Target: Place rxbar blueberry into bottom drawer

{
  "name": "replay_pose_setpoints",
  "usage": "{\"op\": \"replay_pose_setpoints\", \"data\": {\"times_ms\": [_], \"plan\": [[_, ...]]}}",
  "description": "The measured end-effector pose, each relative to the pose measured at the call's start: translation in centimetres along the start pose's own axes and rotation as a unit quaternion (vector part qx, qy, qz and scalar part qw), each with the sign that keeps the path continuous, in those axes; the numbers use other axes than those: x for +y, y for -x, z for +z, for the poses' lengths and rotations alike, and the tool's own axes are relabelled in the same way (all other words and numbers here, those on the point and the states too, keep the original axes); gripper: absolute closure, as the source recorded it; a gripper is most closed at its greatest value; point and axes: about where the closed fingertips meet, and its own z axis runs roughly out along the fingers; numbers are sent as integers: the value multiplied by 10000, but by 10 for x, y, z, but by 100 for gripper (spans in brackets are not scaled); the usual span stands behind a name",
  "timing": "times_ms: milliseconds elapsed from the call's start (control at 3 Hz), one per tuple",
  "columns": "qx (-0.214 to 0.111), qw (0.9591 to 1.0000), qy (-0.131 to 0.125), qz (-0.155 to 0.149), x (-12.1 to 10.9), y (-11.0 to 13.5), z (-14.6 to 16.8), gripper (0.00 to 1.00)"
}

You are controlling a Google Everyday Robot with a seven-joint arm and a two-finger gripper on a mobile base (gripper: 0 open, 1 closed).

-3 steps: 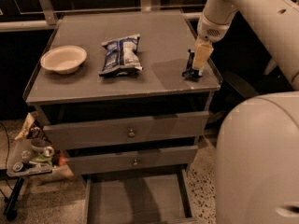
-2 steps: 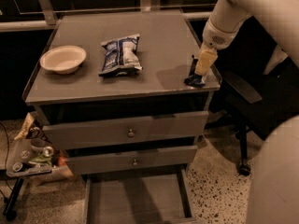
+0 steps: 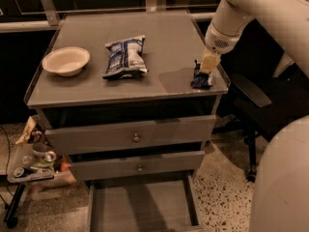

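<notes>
The rxbar blueberry [image 3: 201,78], a small dark blue bar, hangs at the right front corner of the grey cabinet top [image 3: 159,42]. My gripper [image 3: 204,67] reaches down from the upper right and is shut on the bar's upper end, with the bar just above or touching the surface. The bottom drawer [image 3: 140,208] is pulled out at the foot of the cabinet, a wide shallow grey tray, well below and left of the gripper.
A blue-and-white chip bag [image 3: 125,56] lies mid-top and a pale bowl [image 3: 65,60] sits at the left. Two upper drawers with round knobs [image 3: 135,137] are closed. A low stand with clutter [image 3: 31,162] stands at the left; a dark chair [image 3: 251,93] at the right.
My arm has shifted right and slightly forward, carrying the bar towards the cabinet's right front corner. The view has not moved.
</notes>
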Motion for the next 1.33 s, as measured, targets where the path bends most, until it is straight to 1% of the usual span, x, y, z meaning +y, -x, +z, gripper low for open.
{"op": "replay_pose_setpoints", "data": {"times_ms": [333, 667, 1000, 1333], "plan": [[30, 9994, -266, -221, -17, 22, -32, 100], [-107, 9991, -272, -304, -16, 39, -71, 100], [-110, 9991, -266, -305, -16, 39, -71, 100], [-92, 9996, -133, -240, -1, 33, -70, 100]]}}
